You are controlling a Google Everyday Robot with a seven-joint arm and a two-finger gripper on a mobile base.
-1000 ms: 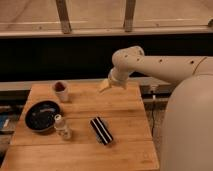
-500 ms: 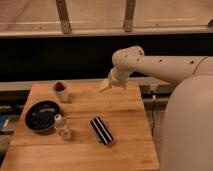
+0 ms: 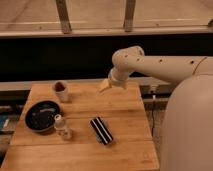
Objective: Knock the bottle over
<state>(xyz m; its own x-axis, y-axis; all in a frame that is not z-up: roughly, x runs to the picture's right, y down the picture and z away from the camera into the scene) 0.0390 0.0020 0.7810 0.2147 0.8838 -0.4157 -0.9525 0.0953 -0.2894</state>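
Note:
The bottle (image 3: 62, 127) is small, clear, with a white cap, and stands upright on the wooden table (image 3: 125, 107) at the left front, just right of a black plate. My gripper (image 3: 104, 86) hangs over the table's back edge near the middle, at the end of the white arm (image 3: 155, 65). It is well behind and to the right of the bottle, not touching it.
A black plate (image 3: 42, 115) lies at the left. A white cup with a brown rim (image 3: 61, 91) stands behind it. A flat black striped block (image 3: 101, 130) lies right of the bottle. The robot's white body (image 3: 187, 125) fills the right side.

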